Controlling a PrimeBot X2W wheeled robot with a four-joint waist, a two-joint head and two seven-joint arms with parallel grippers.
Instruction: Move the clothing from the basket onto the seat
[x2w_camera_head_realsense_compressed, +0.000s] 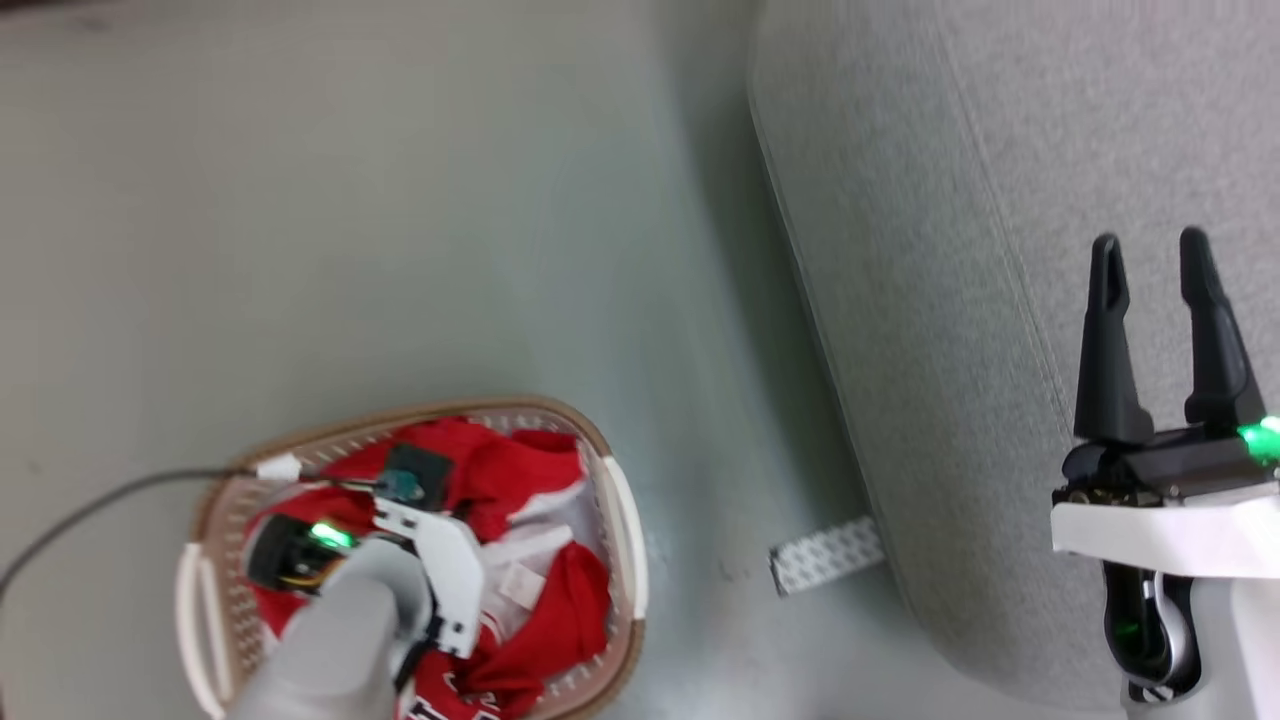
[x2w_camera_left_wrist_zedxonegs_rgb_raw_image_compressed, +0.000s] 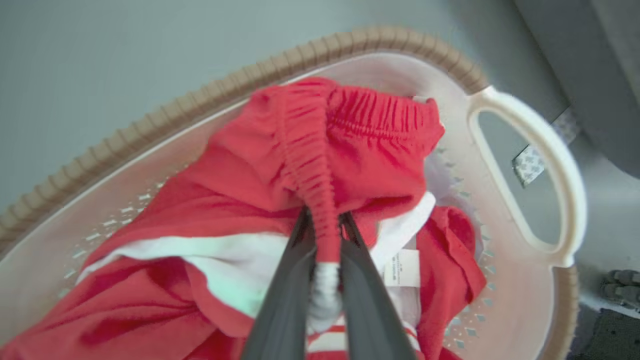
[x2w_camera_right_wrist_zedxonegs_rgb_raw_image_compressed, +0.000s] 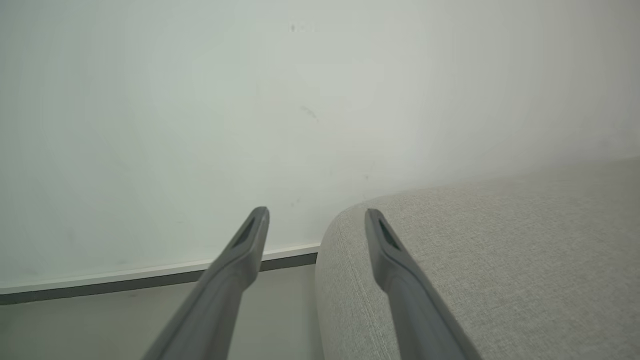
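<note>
The basket (x2w_camera_head_realsense_compressed: 612, 470) stands on the floor at the lower left, filled with red and white clothing (x2w_camera_head_realsense_compressed: 560, 600). My left arm reaches down into it. In the left wrist view my left gripper (x2w_camera_left_wrist_zedxonegs_rgb_raw_image_compressed: 324, 217) is shut on the gathered red elastic band of a garment (x2w_camera_left_wrist_zedxonegs_rgb_raw_image_compressed: 310, 150), which lies over white cloth inside the basket's brown rim (x2w_camera_left_wrist_zedxonegs_rgb_raw_image_compressed: 150, 125). The grey seat (x2w_camera_head_realsense_compressed: 950, 300) takes up the right side. Above the seat, my right gripper (x2w_camera_head_realsense_compressed: 1148, 245) stands open and holds nothing. The right wrist view shows the right gripper (x2w_camera_right_wrist_zedxonegs_rgb_raw_image_compressed: 316, 214) over the seat's rounded corner (x2w_camera_right_wrist_zedxonegs_rgb_raw_image_compressed: 500, 250).
A white patterned strip (x2w_camera_head_realsense_compressed: 828, 555) lies on the floor between basket and seat. A dark cable (x2w_camera_head_realsense_compressed: 100, 500) runs from the left arm across the floor at the left. A pale wall with a baseboard (x2w_camera_right_wrist_zedxonegs_rgb_raw_image_compressed: 150, 277) stands beyond the seat.
</note>
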